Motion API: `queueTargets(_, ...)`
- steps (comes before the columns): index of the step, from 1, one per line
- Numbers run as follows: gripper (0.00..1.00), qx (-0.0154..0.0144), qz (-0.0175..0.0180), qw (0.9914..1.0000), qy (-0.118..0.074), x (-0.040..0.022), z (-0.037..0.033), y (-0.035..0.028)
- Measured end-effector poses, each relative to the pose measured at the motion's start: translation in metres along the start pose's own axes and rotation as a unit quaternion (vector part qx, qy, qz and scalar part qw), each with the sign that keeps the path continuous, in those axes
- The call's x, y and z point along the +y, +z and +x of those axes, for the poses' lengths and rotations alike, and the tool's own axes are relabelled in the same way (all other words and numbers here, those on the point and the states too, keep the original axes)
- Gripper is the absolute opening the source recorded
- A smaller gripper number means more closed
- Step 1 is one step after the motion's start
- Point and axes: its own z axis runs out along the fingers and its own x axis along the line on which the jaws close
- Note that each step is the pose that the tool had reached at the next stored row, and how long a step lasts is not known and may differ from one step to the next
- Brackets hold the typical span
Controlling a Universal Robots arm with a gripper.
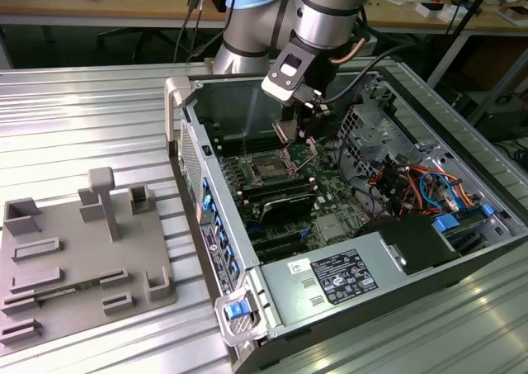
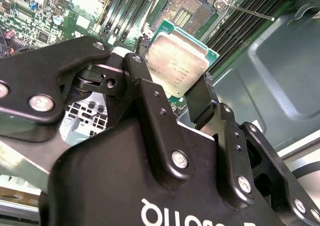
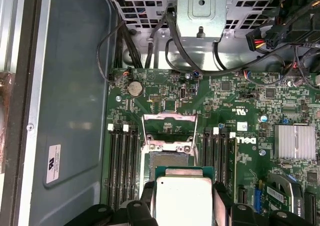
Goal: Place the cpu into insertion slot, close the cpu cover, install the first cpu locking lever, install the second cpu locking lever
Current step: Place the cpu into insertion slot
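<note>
Exterior view: gripper point(image 1: 287, 136) hovered just above the slot point(image 1: 270, 168), far side of the case point(image 1: 239, 101). Second wrist view: fingers point(image 2: 146, 86) clamped the cpu point(image 2: 177, 66), clear of the slot. First wrist view: cover point(image 3: 168, 131) stood raised.

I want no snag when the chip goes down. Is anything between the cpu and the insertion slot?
Nothing visible. The gripper holds the cpu above the board, the insertion slot lies open, and the cpu cover is swung up off it.
</note>
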Motion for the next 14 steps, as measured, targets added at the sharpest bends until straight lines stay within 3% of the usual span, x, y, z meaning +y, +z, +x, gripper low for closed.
queueTargets(10,0.55,0.0003,0.0001,0.99999,-0.004,-0.0003,0.0038,0.0055)
queueTargets(12,0.55,0.0004,0.0003,0.99999,-0.004,-0.0006,0.0042,0.0092)
queueTargets(14,0.55,0.0003,0.0011,0.99999,-0.003,-0.0012,0.0062,0.0177)
